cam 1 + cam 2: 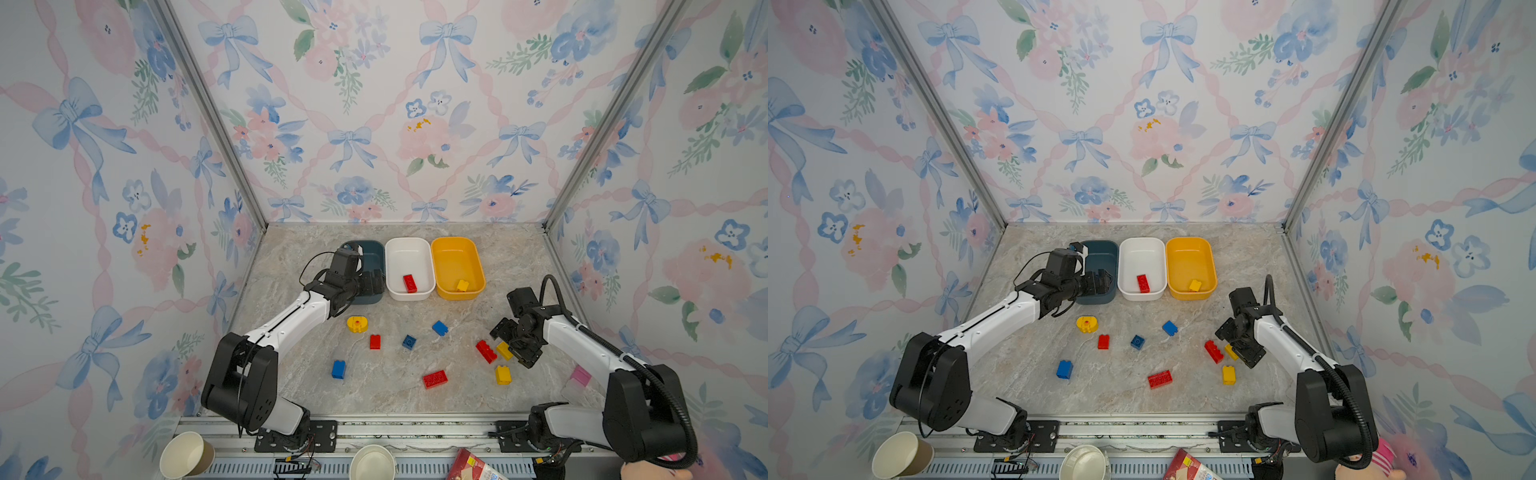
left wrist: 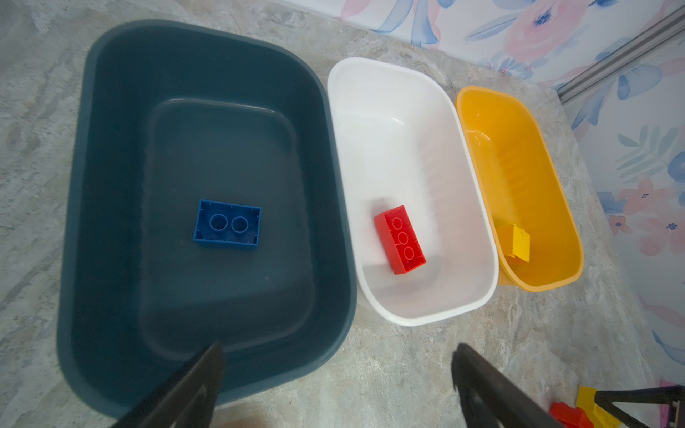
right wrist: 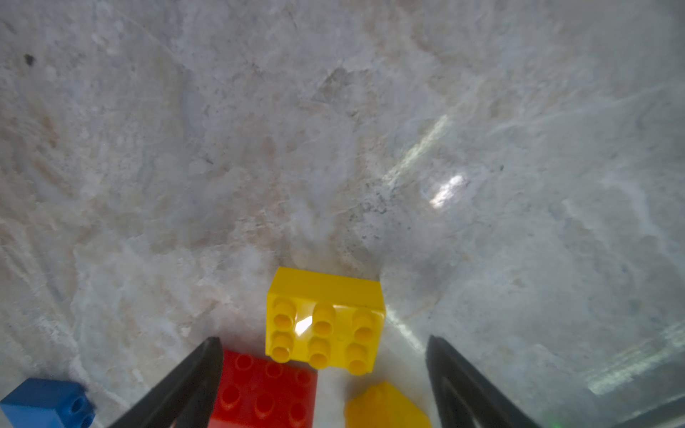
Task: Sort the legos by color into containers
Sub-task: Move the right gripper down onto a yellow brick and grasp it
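Blue brick [image 2: 227, 223] lies upside down inside the dark blue tub [image 2: 111, 185].

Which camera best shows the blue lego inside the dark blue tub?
The left wrist view: the blue lego lies unobstructed, underside up. In both top views the left arm hides it; the right wrist view misses the tub entirely.
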